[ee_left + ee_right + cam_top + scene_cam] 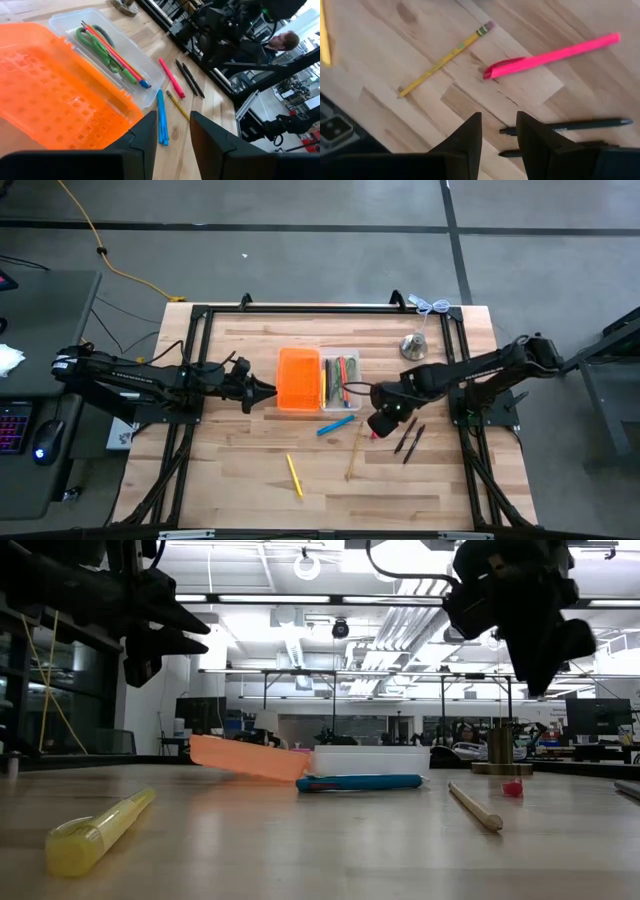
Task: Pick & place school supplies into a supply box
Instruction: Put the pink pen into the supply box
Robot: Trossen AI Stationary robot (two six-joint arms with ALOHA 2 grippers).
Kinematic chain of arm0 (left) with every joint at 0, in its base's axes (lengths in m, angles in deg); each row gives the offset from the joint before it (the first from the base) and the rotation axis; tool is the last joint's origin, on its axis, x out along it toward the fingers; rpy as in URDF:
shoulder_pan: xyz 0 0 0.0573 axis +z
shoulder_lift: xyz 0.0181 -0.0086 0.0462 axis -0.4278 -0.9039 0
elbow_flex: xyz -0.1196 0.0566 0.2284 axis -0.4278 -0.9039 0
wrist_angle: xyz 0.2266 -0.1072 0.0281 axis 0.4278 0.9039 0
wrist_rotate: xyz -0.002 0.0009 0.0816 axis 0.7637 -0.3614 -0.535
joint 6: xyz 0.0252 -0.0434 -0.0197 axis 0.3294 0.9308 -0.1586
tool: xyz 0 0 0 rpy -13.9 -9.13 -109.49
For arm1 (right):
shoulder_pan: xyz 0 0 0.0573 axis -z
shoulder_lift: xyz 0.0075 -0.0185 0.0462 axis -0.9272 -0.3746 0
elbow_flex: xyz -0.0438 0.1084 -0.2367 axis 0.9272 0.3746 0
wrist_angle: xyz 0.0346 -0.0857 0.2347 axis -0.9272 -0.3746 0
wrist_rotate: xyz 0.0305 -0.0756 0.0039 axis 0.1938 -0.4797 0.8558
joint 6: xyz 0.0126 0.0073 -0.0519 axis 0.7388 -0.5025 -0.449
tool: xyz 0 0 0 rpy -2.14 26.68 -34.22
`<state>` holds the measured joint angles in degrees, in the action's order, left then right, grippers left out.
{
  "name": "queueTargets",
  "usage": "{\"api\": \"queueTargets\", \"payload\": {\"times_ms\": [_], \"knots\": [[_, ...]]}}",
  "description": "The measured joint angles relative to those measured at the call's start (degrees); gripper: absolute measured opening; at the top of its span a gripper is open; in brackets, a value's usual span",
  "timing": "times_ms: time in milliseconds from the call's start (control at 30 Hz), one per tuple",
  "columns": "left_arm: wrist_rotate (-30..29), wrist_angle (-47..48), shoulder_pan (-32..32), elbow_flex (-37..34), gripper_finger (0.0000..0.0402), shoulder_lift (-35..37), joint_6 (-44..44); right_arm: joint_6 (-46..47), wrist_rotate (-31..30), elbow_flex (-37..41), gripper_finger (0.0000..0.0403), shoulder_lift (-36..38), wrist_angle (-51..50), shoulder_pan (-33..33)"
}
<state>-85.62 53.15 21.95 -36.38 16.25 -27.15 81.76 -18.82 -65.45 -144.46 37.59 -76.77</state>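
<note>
Your box (318,382) sits mid-table, a little toward the far edge: one half a solid orange lid (298,380) with a moulded grid of small squares, the other a clear, glossy plastic tray (340,383) with rounded corners. The lid lies tilted, one edge lifted off the wood. In the tray you have green-handled scissors (102,47) and a few thin pens, red and green among them.

Just beside the tray's near edge lies a blue pen (335,425), slim and round. Next to it is a wooden pencil (354,452) with yellow paint and an eraser end. A pink pen (552,56), smooth and tapered, lies close to the pencil, and two matte black pens (408,440) lie side by side just past it. A translucent yellow marker (294,475) rests well apart, toward the near edge.

Your right gripper (384,420) hangs above the table over the pink pen and black pens; its fingers stand slightly apart, pinching nothing. Your left gripper (262,391) hovers just beside the orange lid, fingers parted a little and empty.

The table (240,470) is pale butcher-block wood in a black frame. A silver bell-shaped metal piece (414,347) stands near the far right corner.
</note>
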Motion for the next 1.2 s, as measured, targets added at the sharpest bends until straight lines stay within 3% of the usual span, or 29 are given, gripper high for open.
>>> {"api": "queueTargets", "payload": {"times_ms": [267,633,1200], "knots": [[0.0,0.0,0.0,0.0,0.0145,0.0,-0.2,15.0,-7.7,0.0,0.0099,0.0,0.0,-3.9],[0.0,0.0,0.0,0.0,0.0145,0.0,-0.2,16.9,-14.3,0.0,0.0099,0.0,3.5,-4.8],[-0.1,6.0,0.0,0.0,0.0145,0.0,0.0,30.8,-15.6,0.3,0.0099,-0.1,-0.7,-4.4]]}}
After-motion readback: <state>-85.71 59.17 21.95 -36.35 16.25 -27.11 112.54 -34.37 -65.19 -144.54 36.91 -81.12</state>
